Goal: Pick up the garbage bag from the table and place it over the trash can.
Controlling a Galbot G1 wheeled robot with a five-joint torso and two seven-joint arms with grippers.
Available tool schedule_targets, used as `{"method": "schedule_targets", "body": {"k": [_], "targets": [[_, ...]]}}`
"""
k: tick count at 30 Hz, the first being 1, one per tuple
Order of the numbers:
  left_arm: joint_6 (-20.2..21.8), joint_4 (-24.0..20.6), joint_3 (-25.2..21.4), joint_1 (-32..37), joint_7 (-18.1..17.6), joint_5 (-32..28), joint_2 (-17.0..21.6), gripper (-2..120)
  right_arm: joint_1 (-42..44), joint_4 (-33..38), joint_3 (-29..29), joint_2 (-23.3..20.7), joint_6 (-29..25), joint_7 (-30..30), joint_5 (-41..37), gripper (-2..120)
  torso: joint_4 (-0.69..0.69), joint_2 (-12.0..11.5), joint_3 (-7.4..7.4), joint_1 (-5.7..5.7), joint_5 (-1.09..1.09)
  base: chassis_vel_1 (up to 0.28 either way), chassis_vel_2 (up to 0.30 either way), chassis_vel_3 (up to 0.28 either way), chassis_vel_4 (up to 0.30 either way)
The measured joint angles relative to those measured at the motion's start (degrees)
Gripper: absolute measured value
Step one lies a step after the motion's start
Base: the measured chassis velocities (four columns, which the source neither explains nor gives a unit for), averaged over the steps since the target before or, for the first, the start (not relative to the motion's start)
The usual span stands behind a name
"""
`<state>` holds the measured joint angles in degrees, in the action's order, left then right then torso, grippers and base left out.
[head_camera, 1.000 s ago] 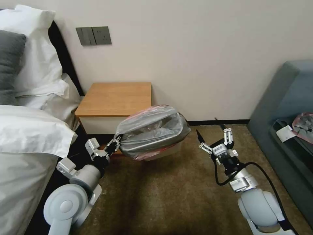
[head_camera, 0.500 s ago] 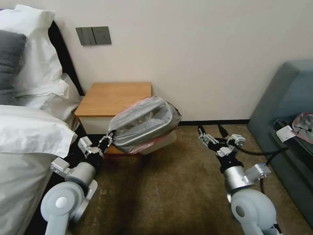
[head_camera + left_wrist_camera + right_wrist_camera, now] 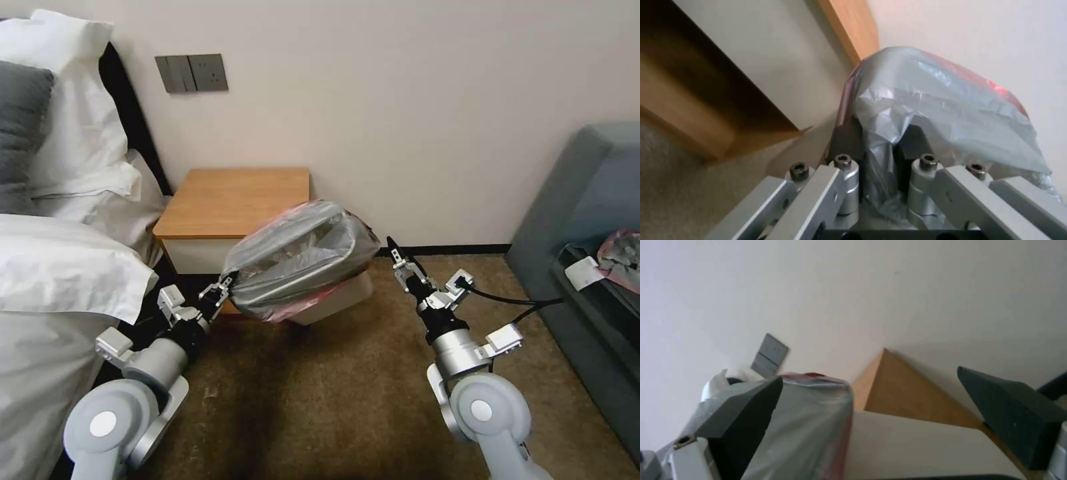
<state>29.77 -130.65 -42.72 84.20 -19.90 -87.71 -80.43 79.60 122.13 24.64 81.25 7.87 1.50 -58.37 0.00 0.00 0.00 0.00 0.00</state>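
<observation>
The beige trash can [image 3: 337,303] hangs tilted in front of the table [image 3: 233,200]. The grey garbage bag [image 3: 300,253] with its pink edge is stretched over the can's mouth. My left gripper [image 3: 223,285] is at the can's left side, shut on a fold of the garbage bag [image 3: 942,100]. In the left wrist view the plastic is pinched between the two fingers of that left gripper [image 3: 878,140]. My right gripper [image 3: 427,267] is open just right of the can. In the right wrist view, one finger of the right gripper [image 3: 870,375] is in front of the garbage bag [image 3: 809,426] over the trash can [image 3: 916,446].
A bed with white pillows [image 3: 73,133] is close on the left. A grey-blue sofa [image 3: 587,220] on the right carries a small pink-edged plastic bundle [image 3: 621,253]. Brown carpet [image 3: 333,400] lies open in front. The wall is right behind the table.
My right gripper has swung left and turned, coming up beside the can's right side. The left arm has moved a little, and the can has tipped and shifted slightly with it.
</observation>
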Motion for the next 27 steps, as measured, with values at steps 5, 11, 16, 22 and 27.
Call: {"method": "schedule_targets", "body": {"k": [5, 11, 16, 22, 27], "targets": [[0.2, -0.5, 0.0, 0.4, 0.0, -0.3, -0.5, 11, -1.0, -1.9, -0.6, 1.1, 0.0, -1.0, -1.2, 100, 0.0, 0.0, 0.0, 0.0, 0.01, 0.0, 0.0, 0.0, 0.0], [0.4, -1.2, 0.3, 0.7, 0.0, -0.3, -0.9, 11, -2.5, -3.2, -2.2, 2.3, -0.1, -2.2, -1.7, 100, 0.0, 0.0, 0.0, 0.0, 0.0, 0.0, 0.0, 0.0, 0.0], [0.4, -1.7, 0.2, 0.9, 0.0, -0.2, -1.0, 11, -3.4, -4.3, -2.9, 3.5, -0.6, -3.5, -1.6, 100, 0.01, 0.0, 0.0, 0.0, 0.0, 0.0, 0.0, 0.0, 0.0], [0.4, -1.8, 0.4, 1.0, 0.0, 0.1, -1.2, 11, -3.7, -4.7, -2.7, 4.2, -0.7, -4.3, -1.4, 92, 0.0, 0.0, 0.0, 0.0, 0.0, 0.0, 0.0, 0.0, 0.0], [0.4, -2.1, 0.7, 1.1, 0.0, 0.3, -1.4, 11, -3.7, -5.0, -2.6, 4.6, -0.8, -5.0, -1.0, 78, 0.0, 0.0, 0.0, 0.0, 0.0, 0.0, 0.0, 0.0, 0.0]]}}
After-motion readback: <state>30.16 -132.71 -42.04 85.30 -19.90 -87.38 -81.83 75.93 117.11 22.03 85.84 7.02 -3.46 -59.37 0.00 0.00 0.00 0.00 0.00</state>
